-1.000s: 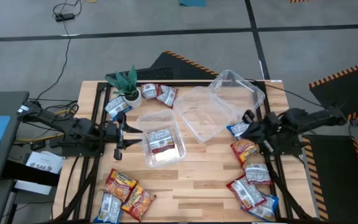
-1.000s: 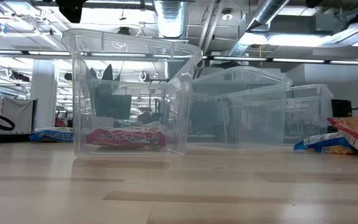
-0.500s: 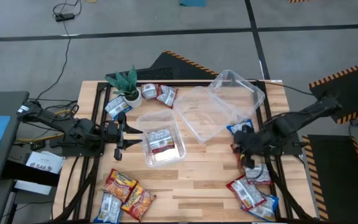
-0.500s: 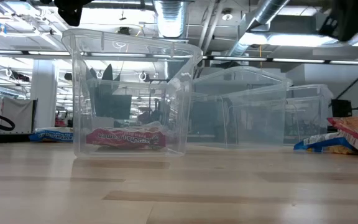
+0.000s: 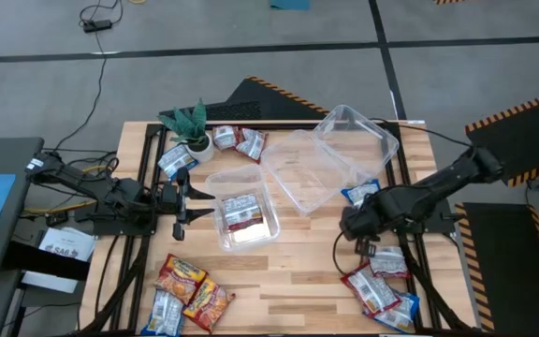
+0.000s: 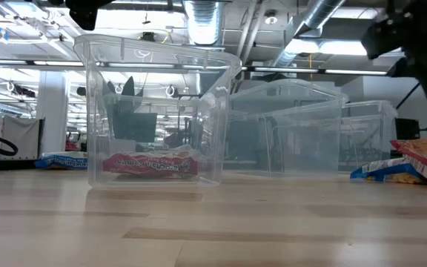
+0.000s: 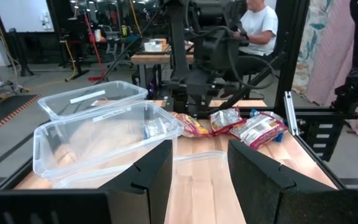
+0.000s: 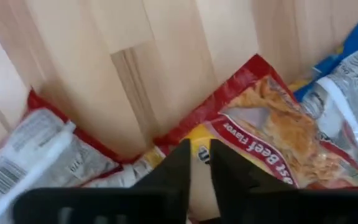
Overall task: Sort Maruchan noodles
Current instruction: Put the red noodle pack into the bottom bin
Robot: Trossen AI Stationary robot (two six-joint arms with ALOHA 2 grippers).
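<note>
Right wrist cam alone shows us the right gripper (image 8: 199, 163) nearly clenched over a red-orange beef noodle packet (image 8: 272, 134). Overhead, bare table (image 5: 293, 253) lies beside it; left gripper (image 7: 199, 165) released.

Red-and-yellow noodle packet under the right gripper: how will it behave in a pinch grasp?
The red-and-yellow noodle packet lies flat, its film glossy and crinkled, so it probably feels light and may slip between the pads. Its printed face looks flat and blocky, so it likely stays stiff, with only the edges flexing. The right gripper hangs close above it, fingers almost together.
</note>
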